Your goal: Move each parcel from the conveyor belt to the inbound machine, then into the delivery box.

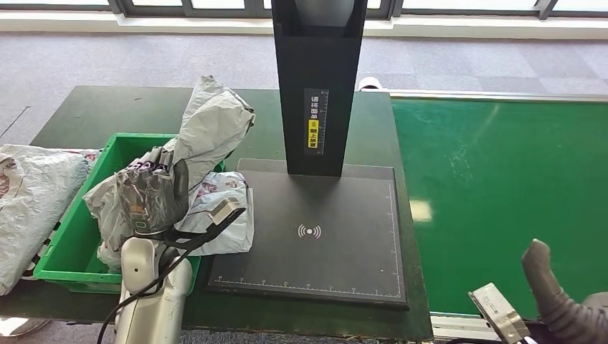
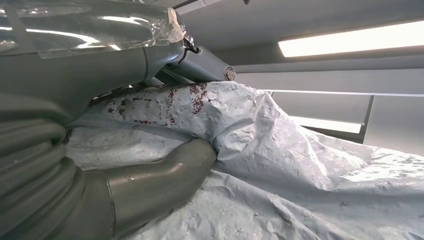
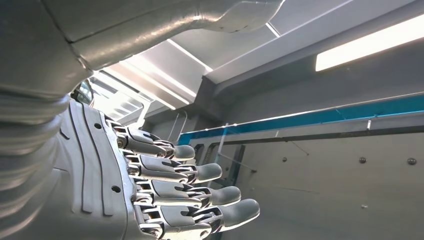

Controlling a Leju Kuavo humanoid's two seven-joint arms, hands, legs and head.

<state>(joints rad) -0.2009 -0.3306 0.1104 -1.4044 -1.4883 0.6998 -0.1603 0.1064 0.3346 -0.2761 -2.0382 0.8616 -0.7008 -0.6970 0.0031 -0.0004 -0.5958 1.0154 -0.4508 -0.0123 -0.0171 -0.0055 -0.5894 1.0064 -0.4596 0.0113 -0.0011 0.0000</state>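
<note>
— Where's your parcel right now?

— Your left hand (image 1: 152,195) grips the grey poly-bag parcel (image 1: 208,125), holding it up over the right end of the green delivery box (image 1: 68,244), beside the black inbound machine (image 1: 315,236). In the left wrist view you see the thumb (image 2: 165,175) pressed into the crinkled bag (image 2: 280,165).

— And your right hand?

— Your right hand (image 3: 165,190) holds nothing, fingers (image 3: 210,172) apart and nearly straight, low by the green conveyor belt (image 1: 502,186). Another parcel (image 1: 229,215) lies across the box edge on the desk (image 1: 93,107).

A parcel-sorting station: long green conveyor belt (image 1: 502,193), black scanner platform with upright column (image 1: 315,236), green plastic crate (image 1: 75,236) holding grey poly mailers (image 1: 215,122).
</note>
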